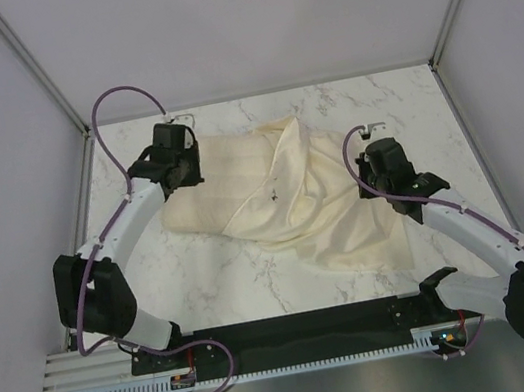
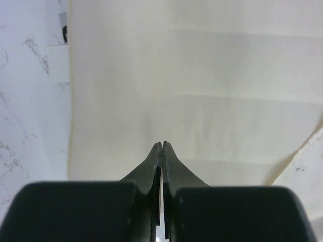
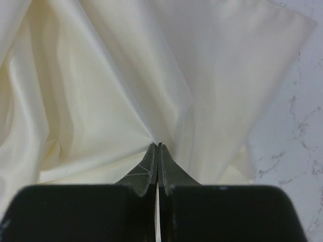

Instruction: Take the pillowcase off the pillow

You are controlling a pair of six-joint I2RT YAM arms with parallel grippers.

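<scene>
Our right claw was clamped on the pillowcase, rumpled at the right of the worktop, partly over the pillow lying far left. Our left claw was moving above the pillow, closed tight. Should it not hold the pillow, we judged the pillow would drag along with the fabric.

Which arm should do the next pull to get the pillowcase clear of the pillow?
Right. The right gripper is shut on the pillowcase, folds converging at its tips, on the side away from the pillow. The left gripper is shut over the pillow's flat face, puckering nothing.
</scene>
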